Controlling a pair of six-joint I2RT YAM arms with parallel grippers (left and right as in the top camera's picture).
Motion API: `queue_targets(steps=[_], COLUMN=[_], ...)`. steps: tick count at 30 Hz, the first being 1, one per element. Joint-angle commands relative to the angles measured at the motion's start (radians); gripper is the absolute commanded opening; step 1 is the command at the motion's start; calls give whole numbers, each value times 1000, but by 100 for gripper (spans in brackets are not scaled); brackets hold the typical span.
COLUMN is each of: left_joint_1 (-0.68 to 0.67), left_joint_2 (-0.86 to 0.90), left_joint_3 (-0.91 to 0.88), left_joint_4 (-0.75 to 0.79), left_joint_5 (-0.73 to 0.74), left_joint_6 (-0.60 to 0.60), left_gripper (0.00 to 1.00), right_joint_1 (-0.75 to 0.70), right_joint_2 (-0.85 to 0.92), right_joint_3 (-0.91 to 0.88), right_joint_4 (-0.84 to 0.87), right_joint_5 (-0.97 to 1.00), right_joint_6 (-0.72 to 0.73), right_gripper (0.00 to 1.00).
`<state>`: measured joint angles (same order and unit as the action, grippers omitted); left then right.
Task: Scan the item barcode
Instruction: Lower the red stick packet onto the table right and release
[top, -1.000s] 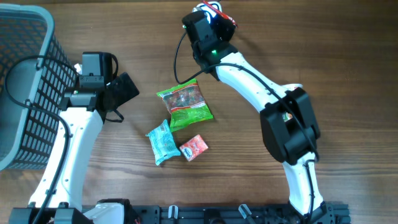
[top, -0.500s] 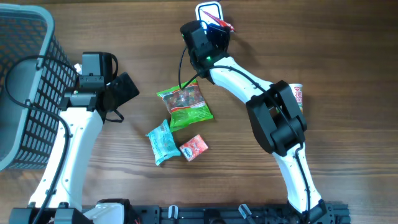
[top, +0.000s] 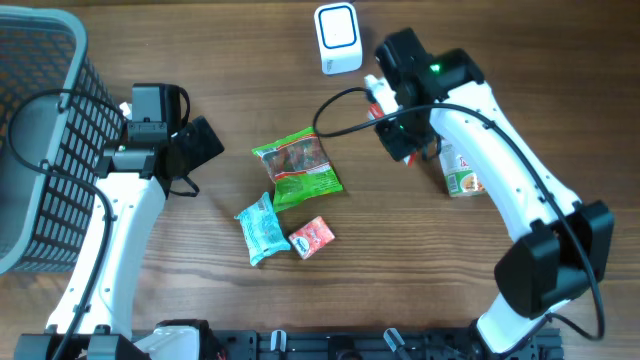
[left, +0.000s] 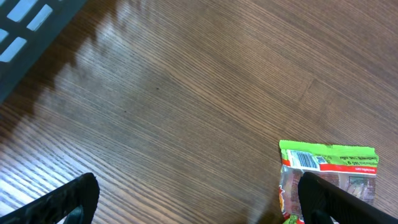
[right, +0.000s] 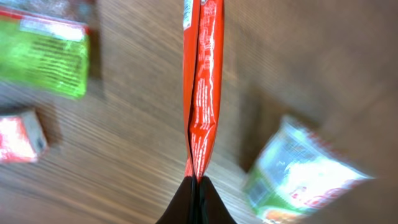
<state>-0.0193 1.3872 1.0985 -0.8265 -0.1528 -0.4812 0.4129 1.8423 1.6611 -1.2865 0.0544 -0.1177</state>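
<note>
red packet (right: 200, 81) hangs edge-on in the right gripper (right: 195, 185), jaws clamped on its end, upper right of centre in the overhead view, just below the white scanner (top: 337, 38). left gripper (left: 196, 194) hovers over bare worktop (left: 186, 81), jaws wide apart, green packet (left: 329, 168) at lower right.

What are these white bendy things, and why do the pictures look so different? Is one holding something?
They are two robot arms at a wooden table. One picture looks down from above; the other two come from little cameras on each wrist. On the table lie a green bag, a blue packet, a small red packet, a carton and a white scanner, with a basket at the side. The right pincer is shut on a long red wrapper. The left pincer is open and empty.
</note>
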Motion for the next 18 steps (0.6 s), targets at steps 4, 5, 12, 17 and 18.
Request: queue_targets(steps=[4,5,12,17,18], left_joint_1=[4,4,4,4,4], left_joint_2=[-13,-13,-13,-13,-13], left_joint_3=[1,1,1,1,1], left_joint_4=[3,3,3,3,3], left_joint_5=[-9,-9,-10,-9,-9], left_joint_6=[-5,-5,-5,-5,-5], left_gripper=[100,100,100,100,100], right_joint_1=[-66,-66,-66,-57,-34], right_joint_2=[16,16,16,16,16], right_joint_3=[-299,-316,-320,-317,-323], right_joint_4=[118,135,163,295,344], right_joint_5=[-101,-98,5,-367,-446], right_joint_6=[208,209,221,223,222], right_gripper=[4,4,67,51,51])
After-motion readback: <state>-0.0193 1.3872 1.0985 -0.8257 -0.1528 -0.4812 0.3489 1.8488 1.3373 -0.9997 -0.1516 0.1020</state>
